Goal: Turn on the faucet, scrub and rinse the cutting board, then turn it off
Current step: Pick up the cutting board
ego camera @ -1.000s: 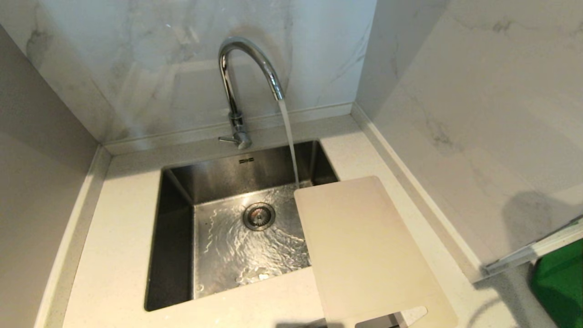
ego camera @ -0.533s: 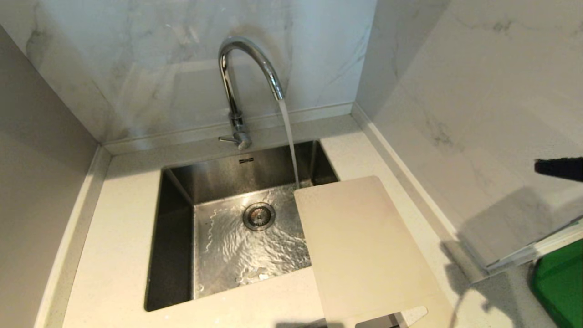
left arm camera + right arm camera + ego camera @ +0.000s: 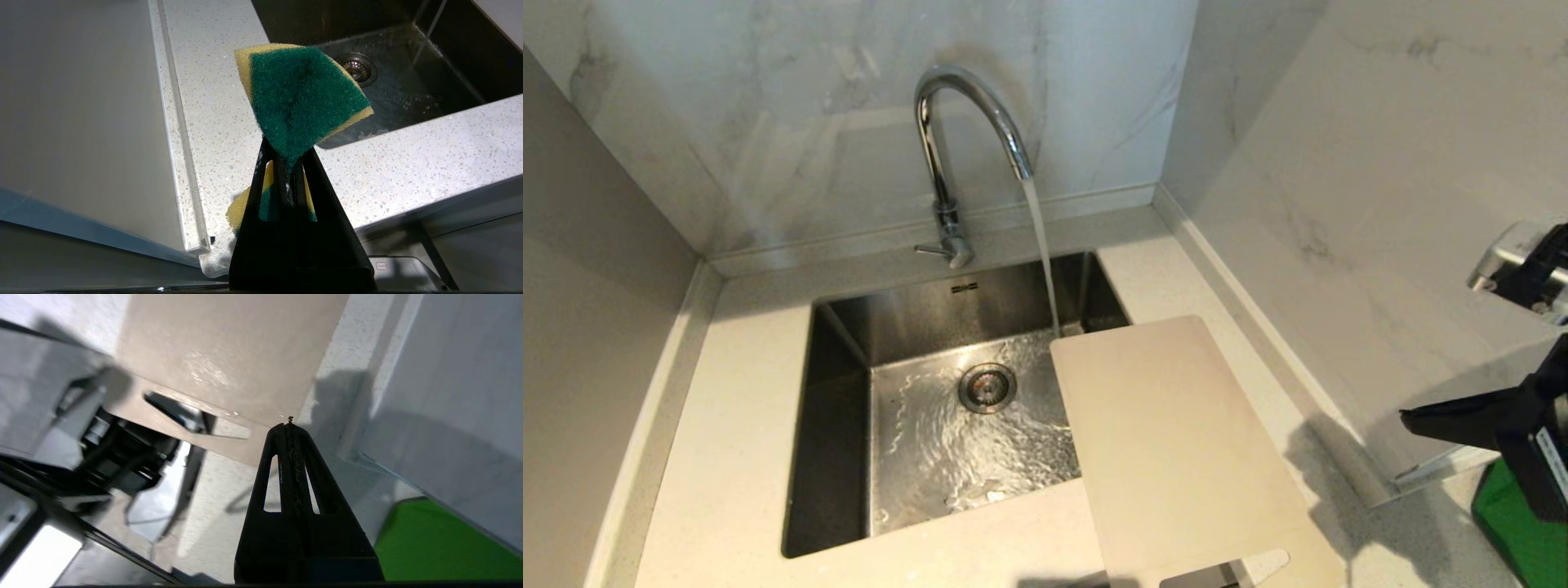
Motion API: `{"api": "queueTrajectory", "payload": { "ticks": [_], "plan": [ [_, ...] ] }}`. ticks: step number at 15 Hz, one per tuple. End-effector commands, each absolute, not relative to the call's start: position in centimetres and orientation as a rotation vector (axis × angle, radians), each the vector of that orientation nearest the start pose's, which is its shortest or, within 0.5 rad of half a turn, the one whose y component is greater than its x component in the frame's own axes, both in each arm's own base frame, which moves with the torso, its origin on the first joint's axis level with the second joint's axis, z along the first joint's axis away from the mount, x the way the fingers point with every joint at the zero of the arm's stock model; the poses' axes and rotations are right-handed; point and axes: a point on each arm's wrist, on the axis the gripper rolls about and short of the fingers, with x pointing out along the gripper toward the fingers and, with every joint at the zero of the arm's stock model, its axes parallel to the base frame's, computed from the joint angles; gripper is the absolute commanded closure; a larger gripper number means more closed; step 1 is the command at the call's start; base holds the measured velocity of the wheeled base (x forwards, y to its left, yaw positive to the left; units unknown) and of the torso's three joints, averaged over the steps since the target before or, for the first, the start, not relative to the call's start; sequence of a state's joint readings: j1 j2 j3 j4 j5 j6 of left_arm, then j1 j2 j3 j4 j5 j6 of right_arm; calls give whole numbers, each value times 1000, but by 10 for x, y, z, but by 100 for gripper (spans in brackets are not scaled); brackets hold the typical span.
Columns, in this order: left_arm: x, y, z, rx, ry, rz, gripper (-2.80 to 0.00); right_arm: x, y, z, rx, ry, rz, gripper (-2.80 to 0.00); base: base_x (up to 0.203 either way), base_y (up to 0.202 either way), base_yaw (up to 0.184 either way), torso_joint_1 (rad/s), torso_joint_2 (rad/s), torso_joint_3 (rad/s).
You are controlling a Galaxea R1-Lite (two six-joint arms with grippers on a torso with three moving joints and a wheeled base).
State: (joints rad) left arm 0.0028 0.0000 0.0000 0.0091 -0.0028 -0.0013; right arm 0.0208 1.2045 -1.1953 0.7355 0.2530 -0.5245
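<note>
Tall chrome gooseneck faucet (image 3: 968, 139) running into steel sink (image 3: 841, 425), cream-white plastic cutting board (image 3: 1176, 441) overhanging it, left end effector (image 3: 288, 171) gripping green-and-yellow sponge (image 3: 300, 94), right end effector (image 3: 1409, 420) clenched (empty) hovering beside the board.

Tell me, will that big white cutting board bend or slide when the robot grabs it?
The thin cream-white plastic cutting board probably stays fairly stiff: its far corner juts over the steel sink without sagging. It looks light, being so thin. It may be slippery, since water from the chrome gooseneck faucet lands right beside it. A push could slide it across the smooth speckled countertop.
</note>
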Motion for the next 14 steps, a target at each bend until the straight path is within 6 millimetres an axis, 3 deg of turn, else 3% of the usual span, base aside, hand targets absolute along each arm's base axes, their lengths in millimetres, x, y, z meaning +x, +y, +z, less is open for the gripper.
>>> {"api": "queueTrajectory", "payload": {
  "ticks": [1,8,14],
  "plan": [
    [-22,0,74,-2,14,0,0,148,15,282,-488,680,445,0,0,0,0,0,0,0],
    [-22,0,74,0,12,0,0,144,50,239,-680,819,624,0,0,0,0,0,0,0],
    [-22,0,74,1,13,-1,0,135,51,208,-862,871,614,0,0,0,0,0,0,0]
  ]
}}
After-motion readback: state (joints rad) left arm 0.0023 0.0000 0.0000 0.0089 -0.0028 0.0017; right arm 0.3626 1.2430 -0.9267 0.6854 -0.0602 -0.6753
